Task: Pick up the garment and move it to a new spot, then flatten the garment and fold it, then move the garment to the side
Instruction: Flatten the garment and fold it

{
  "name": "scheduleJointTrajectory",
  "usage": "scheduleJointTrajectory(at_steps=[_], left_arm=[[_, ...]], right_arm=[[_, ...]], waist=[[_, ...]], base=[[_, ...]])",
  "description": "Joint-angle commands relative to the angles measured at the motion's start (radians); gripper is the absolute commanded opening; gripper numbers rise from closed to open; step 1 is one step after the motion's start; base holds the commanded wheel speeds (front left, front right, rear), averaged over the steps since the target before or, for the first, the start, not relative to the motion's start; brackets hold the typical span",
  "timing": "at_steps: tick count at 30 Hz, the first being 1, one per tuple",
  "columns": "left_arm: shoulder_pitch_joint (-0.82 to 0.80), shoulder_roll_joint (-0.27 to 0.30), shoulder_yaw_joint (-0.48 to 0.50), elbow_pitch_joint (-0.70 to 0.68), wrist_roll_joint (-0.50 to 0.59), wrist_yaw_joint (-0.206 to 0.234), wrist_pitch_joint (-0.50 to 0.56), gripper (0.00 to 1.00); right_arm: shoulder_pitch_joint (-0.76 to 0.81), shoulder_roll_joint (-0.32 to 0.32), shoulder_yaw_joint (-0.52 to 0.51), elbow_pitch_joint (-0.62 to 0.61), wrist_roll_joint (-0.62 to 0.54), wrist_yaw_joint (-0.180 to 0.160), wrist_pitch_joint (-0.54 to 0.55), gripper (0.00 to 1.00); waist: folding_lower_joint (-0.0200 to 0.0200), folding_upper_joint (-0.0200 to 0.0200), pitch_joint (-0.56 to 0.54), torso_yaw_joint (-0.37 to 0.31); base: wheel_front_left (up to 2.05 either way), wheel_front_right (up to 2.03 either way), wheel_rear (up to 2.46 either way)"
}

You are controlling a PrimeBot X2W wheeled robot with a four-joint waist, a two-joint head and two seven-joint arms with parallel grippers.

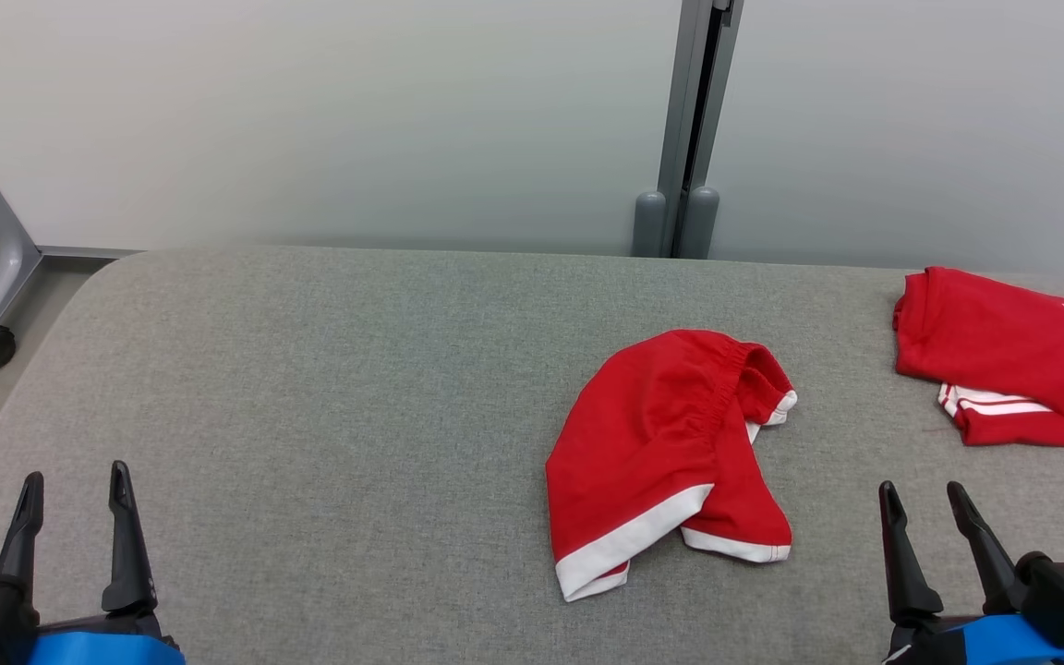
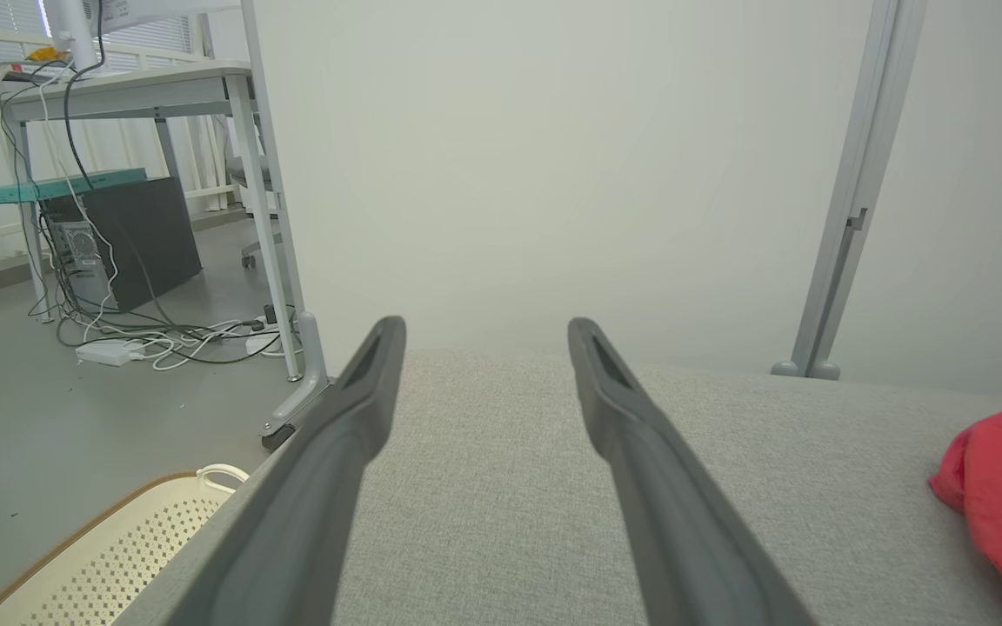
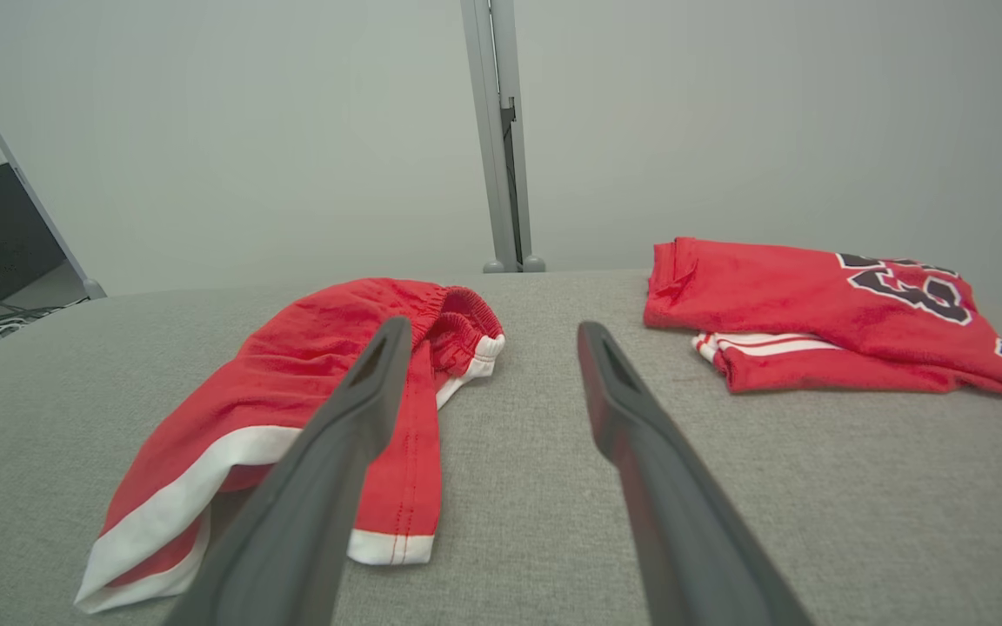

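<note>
Red shorts [image 1: 671,453] with white hems lie crumpled on the grey fabric table [image 1: 310,369], right of centre, well apart from a folded red jersey [image 1: 1012,360] at the right edge. My left gripper [image 1: 76,471] and right gripper [image 1: 920,486] both stand released, jaws spread, holding nothing. The right gripper is near the shorts, not touching.
</note>
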Motion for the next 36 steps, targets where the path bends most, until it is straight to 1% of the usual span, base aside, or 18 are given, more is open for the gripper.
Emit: scheduleJointTrajectory(at_steps=[1,10,14,20,29,33,36], left_arm=[[-0.011,-0.004,0.009,0.003,0.005,-0.001,-0.005,1.00],[0.012,-0.024,0.052,-0.020,0.001,0.011,-0.006,1.00],[0.020,-0.036,0.062,-0.029,0.014,0.004,-0.006,1.00],[0.019,-0.035,0.066,-0.032,0.039,-0.003,-0.006,1.00],[0.015,-0.049,0.086,-0.037,0.054,-0.018,-0.006,1.00],[0.008,-0.057,0.094,-0.034,0.057,-0.025,-0.006,1.00],[-0.004,-0.067,0.101,-0.033,0.063,-0.031,-0.006,1.00]], right_arm=[[0.005,-0.002,0.000,0.004,0.005,0.000,0.000,1.00],[-0.007,-0.002,0.002,0.018,0.011,0.000,-0.007,1.00],[-0.008,-0.002,0.002,0.022,0.014,0.000,-0.009,1.00],[-0.014,-0.002,0.006,0.027,0.014,0.000,-0.010,1.00],[-0.026,-0.002,0.013,0.035,0.015,0.000,-0.012,1.00],[-0.045,-0.002,0.037,0.038,0.002,0.000,-0.001,1.00],[-0.086,-0.002,0.077,0.041,-0.013,0.000,0.013,1.00]], waist=[[0.0000,0.0000,0.000,0.000],[0.0000,0.0000,0.006,-0.001],[0.0000,0.0000,0.010,0.002],[0.0000,0.0000,0.016,0.006],[0.0000,0.0000,0.026,0.007],[0.0000,0.0000,0.032,0.010],[0.0000,0.0000,0.044,0.013]], base=[[0.00,0.00,0.00],[0.00,0.00,0.00],[0.00,0.00,0.00],[0.00,0.00,0.00],[0.00,0.00,0.00],[0.00,0.00,0.00],[0.00,0.00,0.00]])
